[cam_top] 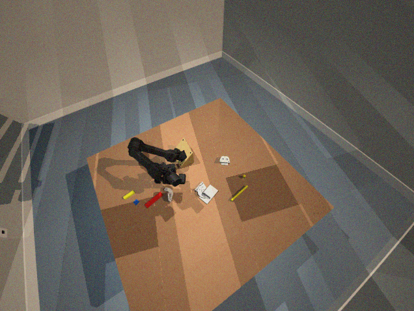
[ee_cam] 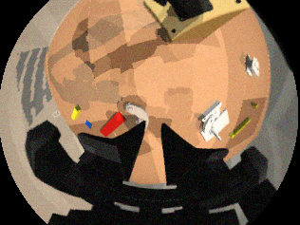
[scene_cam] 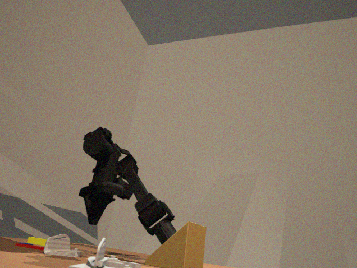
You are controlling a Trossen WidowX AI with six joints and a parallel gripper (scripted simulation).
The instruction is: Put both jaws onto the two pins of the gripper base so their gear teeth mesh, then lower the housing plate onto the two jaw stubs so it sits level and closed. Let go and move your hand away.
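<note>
My gripper (scene_cam: 92,222) (ee_cam: 154,123) is above the table with its fingers partly apart and nothing between them. A loose white jaw (cam_top: 170,195) (scene_cam: 59,246) (ee_cam: 139,111) stands on the table beside the red bar, below my fingers. The white gripper base (cam_top: 210,190) (ee_cam: 222,121) lies to the right of that jaw. The other jaw (scene_cam: 100,250) stands upright at the base; whether it is seated on its pin cannot be told. The small white housing plate (cam_top: 224,159) (ee_cam: 253,66) with two holes lies apart, beyond the base. The teeth are too small to make out.
A red bar (cam_top: 153,200) (ee_cam: 113,124), a blue block (cam_top: 136,202) (ee_cam: 88,124) and a short yellow cylinder (cam_top: 128,194) (ee_cam: 76,112) lie left. A yellow rod (cam_top: 239,193) (ee_cam: 240,127) and a small yellow piece (cam_top: 244,175) lie right. A yellow wedge (cam_top: 185,150) (scene_cam: 195,244) stands by the arm.
</note>
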